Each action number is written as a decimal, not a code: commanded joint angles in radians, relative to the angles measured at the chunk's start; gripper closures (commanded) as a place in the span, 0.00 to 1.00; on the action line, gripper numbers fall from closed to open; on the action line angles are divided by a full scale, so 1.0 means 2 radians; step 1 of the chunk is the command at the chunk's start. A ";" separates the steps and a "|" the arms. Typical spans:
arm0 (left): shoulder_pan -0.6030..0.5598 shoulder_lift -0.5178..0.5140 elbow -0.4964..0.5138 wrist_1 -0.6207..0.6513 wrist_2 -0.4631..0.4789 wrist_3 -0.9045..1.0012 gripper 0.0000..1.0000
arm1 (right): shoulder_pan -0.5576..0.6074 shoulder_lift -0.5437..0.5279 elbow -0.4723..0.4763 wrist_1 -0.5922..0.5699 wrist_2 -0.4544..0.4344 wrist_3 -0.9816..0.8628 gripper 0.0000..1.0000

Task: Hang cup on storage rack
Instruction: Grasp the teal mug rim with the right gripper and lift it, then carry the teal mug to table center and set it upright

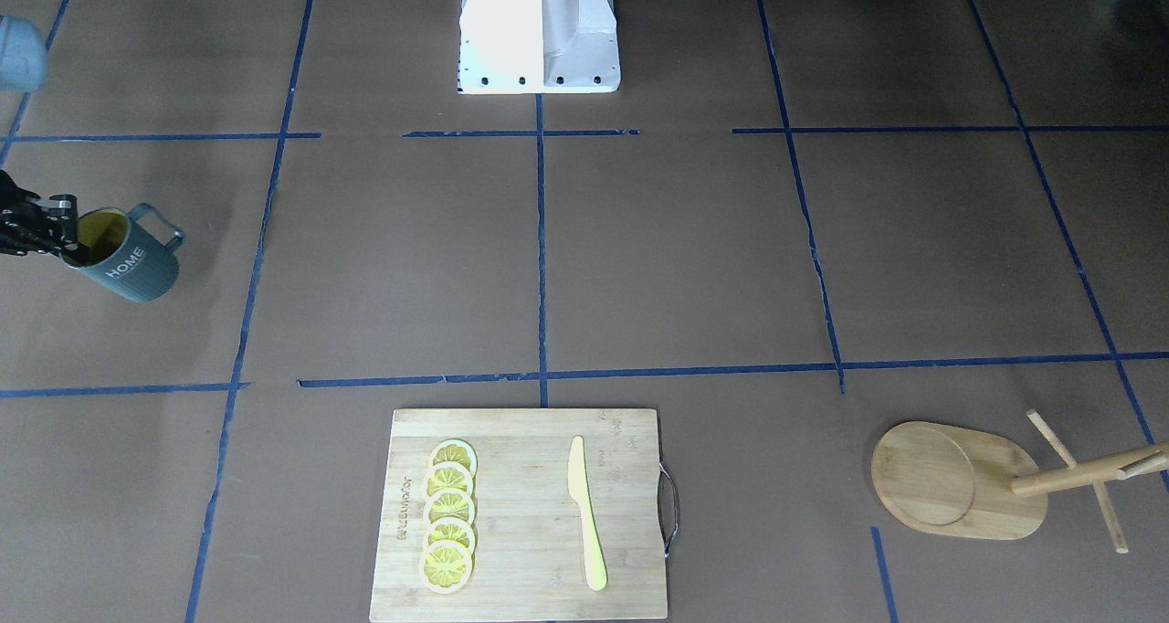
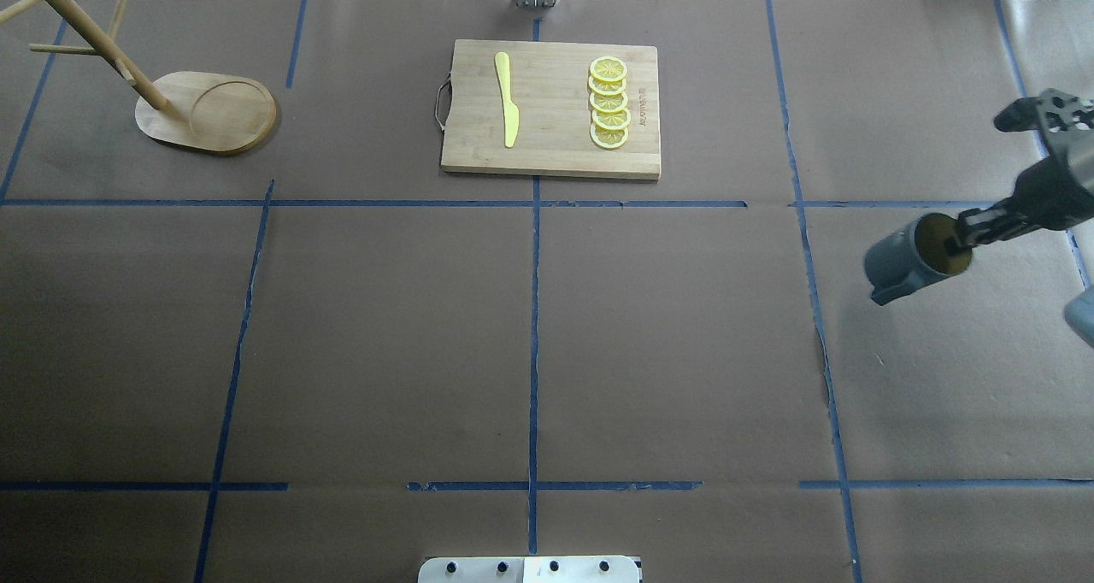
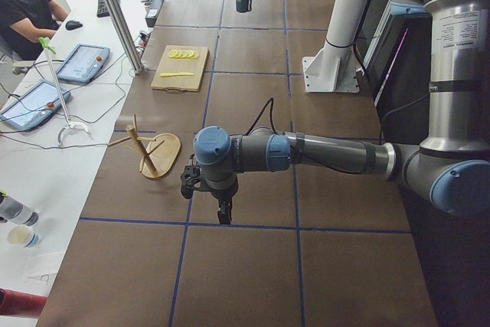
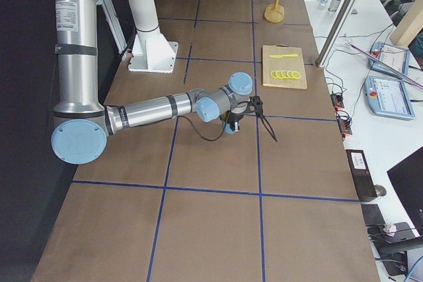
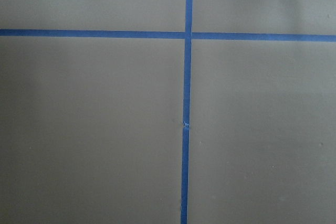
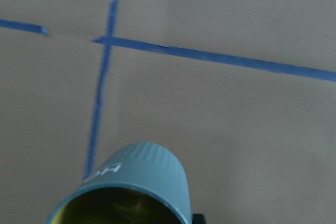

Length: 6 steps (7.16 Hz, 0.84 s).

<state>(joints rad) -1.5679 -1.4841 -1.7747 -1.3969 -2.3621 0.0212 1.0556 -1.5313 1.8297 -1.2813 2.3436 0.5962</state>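
The cup (image 1: 128, 259) is a dark teal-grey mug with a yellow inside and white "HOME" lettering. It hangs tilted at the table's right end in the overhead view (image 2: 904, 265). My right gripper (image 2: 964, 232) is shut on its rim, one finger inside the cup; it also shows in the front view (image 1: 66, 237). The right wrist view shows the cup's rim and ribbed body (image 6: 137, 174) over the table. The storage rack (image 2: 209, 113), a bamboo mug tree, stands at the far left corner (image 1: 954, 481). My left gripper (image 3: 223, 210) shows only in the exterior left view, pointing down over the table near the rack (image 3: 157, 155); I cannot tell its state.
A bamboo cutting board (image 2: 551, 138) with several lemon slices (image 2: 609, 103) and a yellow knife (image 2: 506, 100) lies at the far middle edge. The robot base (image 1: 539, 29) is at the near edge. Blue tape lines cross the brown table. An operator (image 3: 27, 5) sits beyond the far edge.
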 commanded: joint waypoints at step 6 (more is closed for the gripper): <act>0.000 0.001 -0.002 0.000 0.004 0.000 0.00 | -0.209 0.319 -0.129 -0.029 -0.126 0.292 1.00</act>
<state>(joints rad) -1.5664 -1.4818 -1.7778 -1.3961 -2.3535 0.0215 0.6482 -0.9461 1.6193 -1.3315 2.0972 1.1661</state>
